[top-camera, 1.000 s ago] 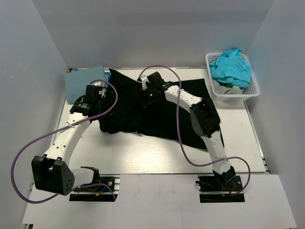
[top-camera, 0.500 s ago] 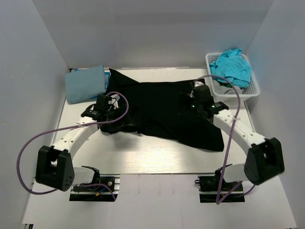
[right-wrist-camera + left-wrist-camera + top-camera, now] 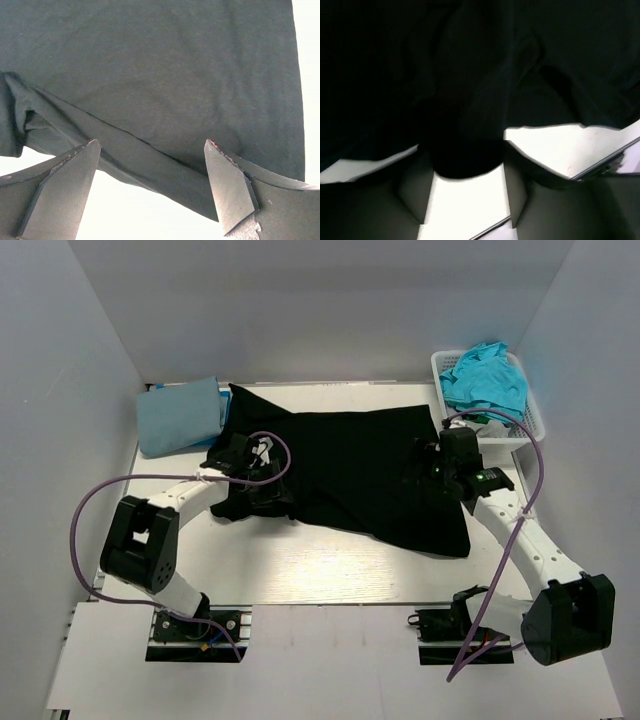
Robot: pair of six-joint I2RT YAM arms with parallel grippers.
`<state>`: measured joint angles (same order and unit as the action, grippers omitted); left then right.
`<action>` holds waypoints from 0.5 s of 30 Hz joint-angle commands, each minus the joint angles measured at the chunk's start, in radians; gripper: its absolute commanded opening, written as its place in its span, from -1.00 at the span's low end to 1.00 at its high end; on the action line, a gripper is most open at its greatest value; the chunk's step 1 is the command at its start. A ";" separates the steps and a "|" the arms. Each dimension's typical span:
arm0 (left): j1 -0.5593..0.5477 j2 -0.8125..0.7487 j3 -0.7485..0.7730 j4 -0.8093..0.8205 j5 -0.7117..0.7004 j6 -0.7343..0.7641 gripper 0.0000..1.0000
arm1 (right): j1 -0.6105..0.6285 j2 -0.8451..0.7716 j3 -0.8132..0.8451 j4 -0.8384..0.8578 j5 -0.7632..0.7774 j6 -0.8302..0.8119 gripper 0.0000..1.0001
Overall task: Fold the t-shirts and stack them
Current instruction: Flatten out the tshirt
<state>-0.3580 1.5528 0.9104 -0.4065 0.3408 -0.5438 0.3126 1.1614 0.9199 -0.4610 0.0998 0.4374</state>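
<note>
A large black t-shirt (image 3: 350, 475) lies spread across the middle of the table. My left gripper (image 3: 258, 478) is open at the shirt's left edge. In the left wrist view (image 3: 466, 167) a fold of black cloth (image 3: 470, 100) sits between the fingertips. My right gripper (image 3: 428, 466) is open over the shirt's right part. In the right wrist view (image 3: 150, 142) it hovers above a folded hem of the shirt (image 3: 165, 90). A folded light blue t-shirt (image 3: 180, 415) lies at the back left. A turquoise t-shirt (image 3: 485, 375) is in the basket.
A white slotted basket (image 3: 500, 437) stands at the back right with more cloth under the turquoise shirt. Grey walls close the table at left, back and right. Purple cables loop off both arms. Bare table (image 3: 300, 560) lies in front of the black shirt.
My right arm has swung from the shirt's back middle to its right side. My left gripper has moved right and nearer, onto the shirt's left edge. The shirt lies much as before.
</note>
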 commanded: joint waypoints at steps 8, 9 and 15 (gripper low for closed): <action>-0.015 -0.009 0.139 -0.064 -0.051 0.010 -1.00 | -0.070 -0.045 0.011 -0.041 -0.049 -0.029 0.81; -0.015 -0.025 0.153 -0.086 -0.063 0.010 -1.00 | -0.066 -0.042 0.007 -0.039 -0.055 -0.028 0.81; -0.035 -0.226 0.150 -0.395 0.018 -0.131 -1.00 | -0.086 -0.046 -0.006 -0.065 -0.089 -0.049 0.81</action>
<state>-0.3725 1.4612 1.0321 -0.5846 0.3031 -0.5858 0.2379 1.1347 0.9195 -0.5053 0.0410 0.4114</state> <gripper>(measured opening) 0.113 0.905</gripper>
